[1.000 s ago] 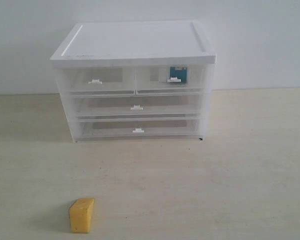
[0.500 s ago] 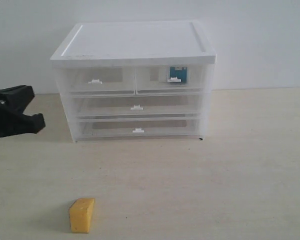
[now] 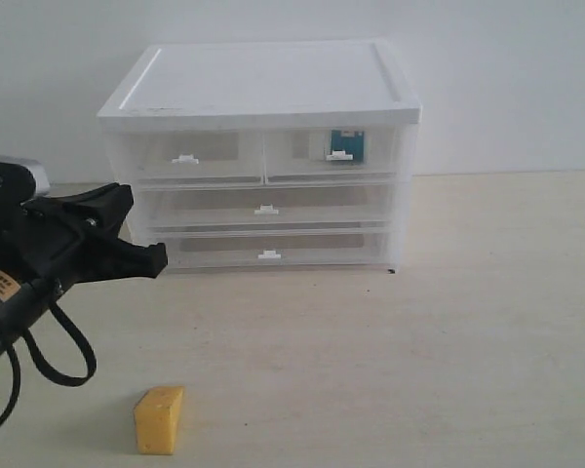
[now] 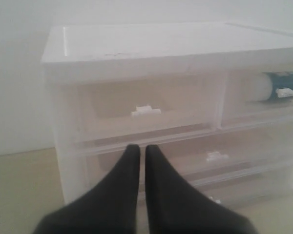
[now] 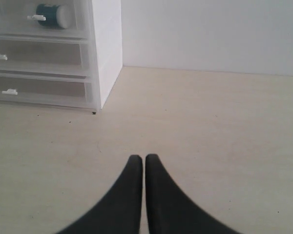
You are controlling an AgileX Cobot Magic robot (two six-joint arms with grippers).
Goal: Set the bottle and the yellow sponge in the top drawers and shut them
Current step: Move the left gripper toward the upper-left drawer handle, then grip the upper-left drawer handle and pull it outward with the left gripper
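The bottle [image 3: 343, 146] lay inside the right one of the top drawers [image 3: 331, 154], and both looked shut — that half seemed done; the yellow sponge [image 3: 159, 420] sat on the surface [image 3: 419, 341] out front, well apart from the cabinet [image 3: 263, 83]. The left gripper [image 4: 142, 147], fingers together and holding nothing, faced the left top drawer [image 4: 141, 112]; the right gripper [image 5: 144, 158] was pressed together too. Left to do — get the sponge in and shut the drawer.

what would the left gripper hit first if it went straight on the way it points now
The left gripper would probably meet the cabinet front first, near the lower edge of the top left drawer, under its handle. Nothing shows in between, though depth is unclear.
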